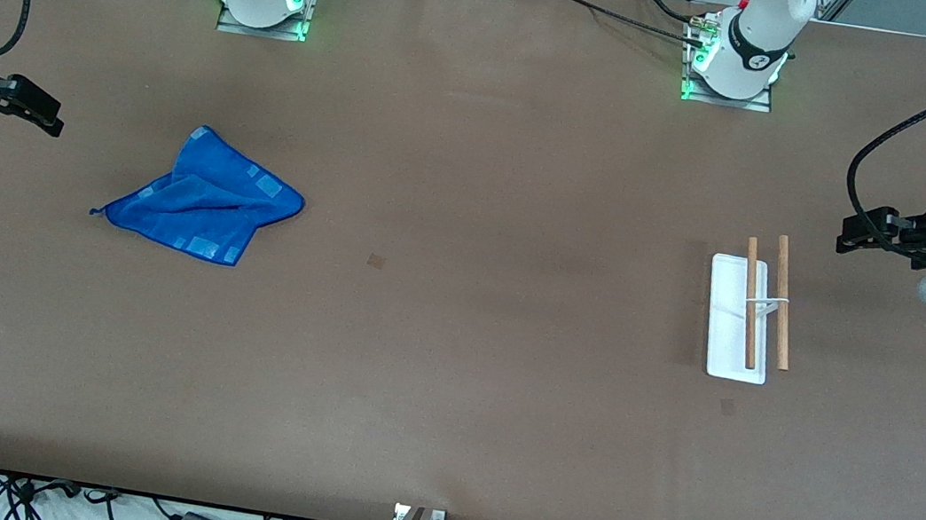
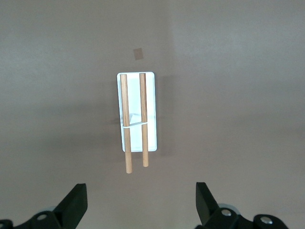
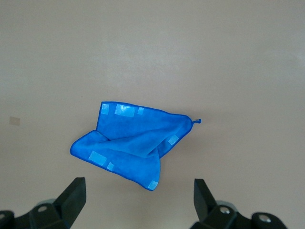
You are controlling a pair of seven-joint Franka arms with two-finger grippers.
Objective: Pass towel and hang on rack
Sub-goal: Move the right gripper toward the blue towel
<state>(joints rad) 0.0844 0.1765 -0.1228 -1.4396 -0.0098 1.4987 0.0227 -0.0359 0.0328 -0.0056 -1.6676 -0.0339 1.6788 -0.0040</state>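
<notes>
Towel [image 1: 203, 199]: lies crumpled and partly folded on the table [image 1: 447, 383], toward the right arm's end, untouched.
Rack [image 1: 748, 306]: stands on the table toward the left arm's end, its 2 wooden rods bare, well apart from the towel.
Right gripper [image 3: 138, 202]: raised near its end of the table, jaws spread wide, holding nothing.
Left gripper [image 2: 140, 205]: raised beside the rack, jaws spread wide, holding nothing.
</notes>
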